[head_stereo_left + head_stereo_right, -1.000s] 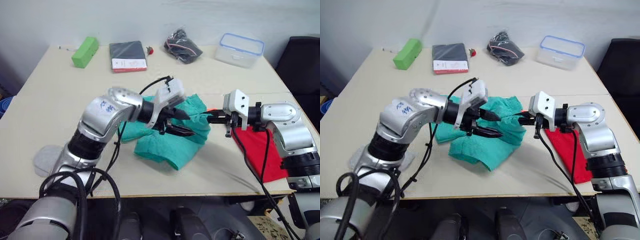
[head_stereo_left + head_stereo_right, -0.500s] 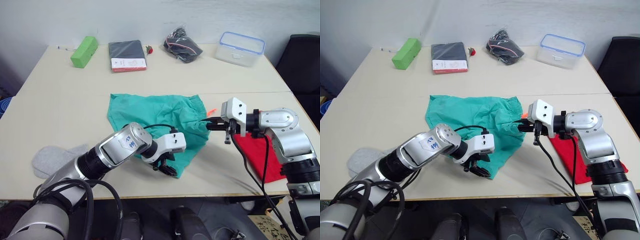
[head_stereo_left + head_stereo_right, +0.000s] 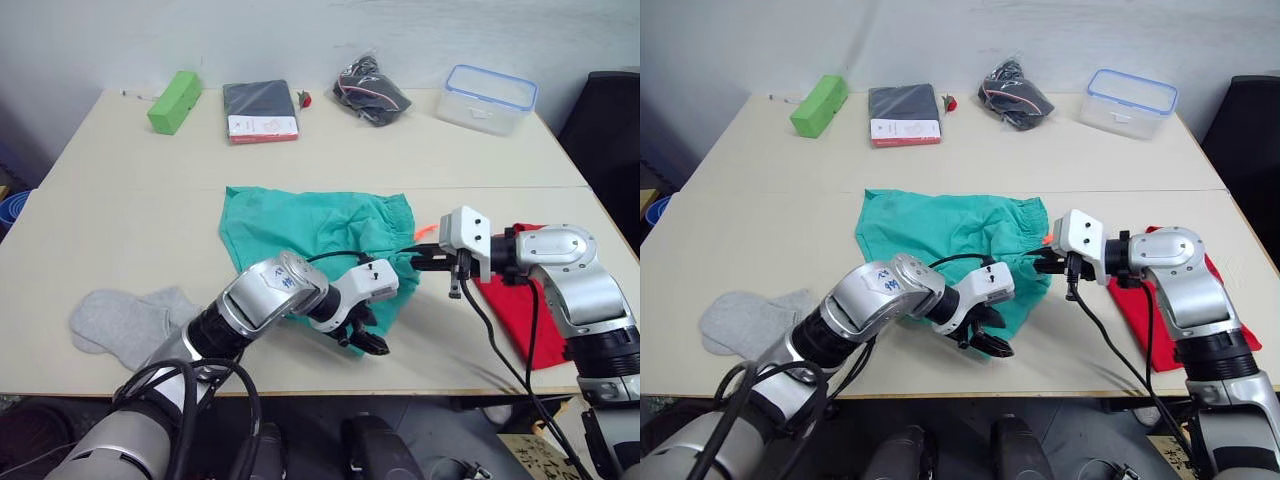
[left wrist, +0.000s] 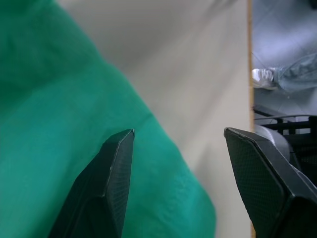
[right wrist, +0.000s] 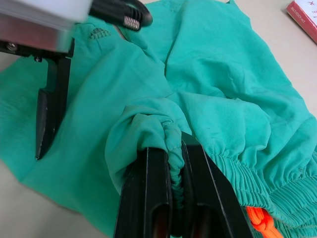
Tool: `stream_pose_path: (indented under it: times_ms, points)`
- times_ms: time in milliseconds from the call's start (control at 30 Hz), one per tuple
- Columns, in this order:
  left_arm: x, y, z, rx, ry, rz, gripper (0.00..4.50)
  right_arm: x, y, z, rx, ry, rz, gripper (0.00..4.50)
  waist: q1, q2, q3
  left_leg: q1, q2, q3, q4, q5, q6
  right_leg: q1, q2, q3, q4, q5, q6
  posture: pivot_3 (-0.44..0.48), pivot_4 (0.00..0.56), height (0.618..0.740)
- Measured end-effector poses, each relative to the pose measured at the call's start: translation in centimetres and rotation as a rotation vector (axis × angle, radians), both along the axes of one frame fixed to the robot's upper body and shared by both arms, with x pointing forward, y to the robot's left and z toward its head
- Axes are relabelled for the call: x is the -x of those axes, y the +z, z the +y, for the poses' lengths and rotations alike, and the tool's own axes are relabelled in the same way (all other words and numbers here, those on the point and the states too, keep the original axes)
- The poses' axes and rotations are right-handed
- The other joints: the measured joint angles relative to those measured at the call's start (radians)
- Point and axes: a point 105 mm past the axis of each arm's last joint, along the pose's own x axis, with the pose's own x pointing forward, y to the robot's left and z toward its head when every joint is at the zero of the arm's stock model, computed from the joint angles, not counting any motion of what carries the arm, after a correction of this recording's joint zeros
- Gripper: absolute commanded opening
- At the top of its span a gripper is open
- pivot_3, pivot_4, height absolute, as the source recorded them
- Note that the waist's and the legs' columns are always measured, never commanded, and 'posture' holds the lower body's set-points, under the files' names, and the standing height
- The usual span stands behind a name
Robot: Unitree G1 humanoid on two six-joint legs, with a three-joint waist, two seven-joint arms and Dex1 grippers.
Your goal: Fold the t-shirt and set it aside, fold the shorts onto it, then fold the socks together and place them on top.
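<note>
Right tool (image 5: 176, 163) pinching shorts (image 3: 310, 225) waistband

Shorts (image 3: 320, 232): near hem hidden beneath left claw (image 3: 368, 335) | T-shirt (image 3: 520, 310): largely covered by the right arm, chest mark not visible | Shorts' orange drawstring (image 5: 261, 222): cut off at right wrist view's edge | Black bundle (image 3: 368, 90) on desk (image 3: 120, 200): contents too small to tell
</note>
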Motion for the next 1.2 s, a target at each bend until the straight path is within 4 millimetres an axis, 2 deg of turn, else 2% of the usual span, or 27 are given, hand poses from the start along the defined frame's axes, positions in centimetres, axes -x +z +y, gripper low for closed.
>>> stream_pose_path:
  times_ms: [67,167,400,433,633,767,833,933,967,1033,1133,1200]
  points:
    - [-0.1,-0.2,0.1,-0.029,-0.027,-0.039,3.04,0.2,-0.1,-0.1,-0.003,-0.003,0.009,0.0,0.001,0.0,0.0,0.0,0.0,0.0,0.0,0.0,0.0,0.0,0.0,0.0,0.0,0.0,0.0,0.0,0.15,0.74]
    - [-0.2,-0.3,0.1,-0.04,-0.048,-0.074,2.42,0.3,0.0,0.0,-0.009,-0.003,0.013,0.0,0.001,0.0,0.0,0.001,0.0,0.0,0.0,0.0,0.0,0.002,0.0,0.0,-0.001,0.0,0.0,0.0,0.15,0.74]
    - [-0.5,-0.7,1.0,-0.032,-0.048,-0.098,0.23,0.4,0.1,0.0,-0.015,0.0,0.017,0.0,0.0,0.0,0.0,0.001,0.0,0.0,-0.001,0.0,0.0,0.001,0.0,0.0,-0.001,0.0,0.0,0.0,0.15,0.74]
    - [-0.5,-0.8,1.3,-0.034,-0.048,-0.101,0.02,0.4,0.1,0.0,-0.013,-0.001,0.017,0.0,0.0,0.0,0.0,0.001,0.0,0.0,-0.001,0.0,0.0,0.001,0.0,0.0,-0.001,0.0,0.0,0.0,0.15,0.74]
    - [-0.1,-0.8,3.5,-0.034,-0.069,-0.087,0.02,0.2,0.1,-0.3,-0.012,-0.011,0.019,0.0,-0.006,0.0,0.0,0.001,0.0,0.0,-0.002,0.0,0.0,0.001,0.0,0.0,-0.001,0.0,0.0,0.0,0.15,0.74]
    - [0.1,-0.2,6.5,-0.03,-0.056,-0.039,0.02,-0.3,0.2,-0.7,-0.008,-0.029,0.017,0.0,-0.013,0.0,0.0,0.001,0.0,0.0,-0.003,0.0,0.0,0.0,0.0,0.0,-0.001,0.0,0.0,0.0,0.15,0.74]
    - [0.2,1.2,8.5,0.006,-0.065,-0.022,0.02,-0.4,0.5,-0.7,-0.007,-0.025,0.01,0.0,-0.015,-0.001,0.001,0.0,0.001,0.0,-0.003,0.0,0.0,0.0,0.0,0.0,-0.001,0.0,-0.001,0.0,0.15,0.74]
    - [0.1,5.4,12.4,0.071,-0.095,-0.076,0.02,-0.3,0.8,-1.0,-0.01,-0.017,0.034,0.0,-0.021,-0.002,0.002,0.0,0.001,-0.001,-0.005,0.001,-0.001,-0.001,-0.001,-0.001,-0.002,-0.001,-0.002,0.0,0.15,0.74]
    - [0.3,6.6,13.4,0.077,-0.111,-0.108,0.02,-0.1,0.8,-1.0,-0.012,-0.006,0.054,0.0,-0.021,-0.002,0.002,0.0,0.001,-0.001,-0.006,0.001,-0.001,-0.001,-0.001,-0.002,-0.004,-0.001,-0.002,0.0,0.15,0.74]
    - [0.8,7.5,14.9,0.072,-0.137,-0.123,0.02,0.6,0.5,-1.2,0.003,0.022,0.091,0.0,-0.021,-0.001,0.001,0.001,0.0,-0.001,-0.01,0.0,0.0,0.0,-0.002,-0.002,-0.007,-0.001,-0.002,0.0,0.15,0.74]
    - [2.2,6.8,17.2,0.037,-0.142,-0.047,0.02,2.4,-0.5,-1.9,0.061,0.073,0.157,0.0,-0.017,-0.002,0.002,0.0,0.0,-0.002,-0.014,-0.001,0.002,0.0,-0.002,-0.003,-0.011,-0.001,-0.002,0.0,0.15,0.74]
    - [3.9,6.1,18.6,-0.003,-0.159,0.011,0.02,4.0,-1.6,-2.3,0.095,0.114,0.225,0.0,-0.016,-0.002,0.002,-0.002,0.001,-0.002,-0.017,-0.002,0.002,-0.001,-0.002,-0.004,-0.015,-0.001,-0.002,0.0,0.15,0.74]
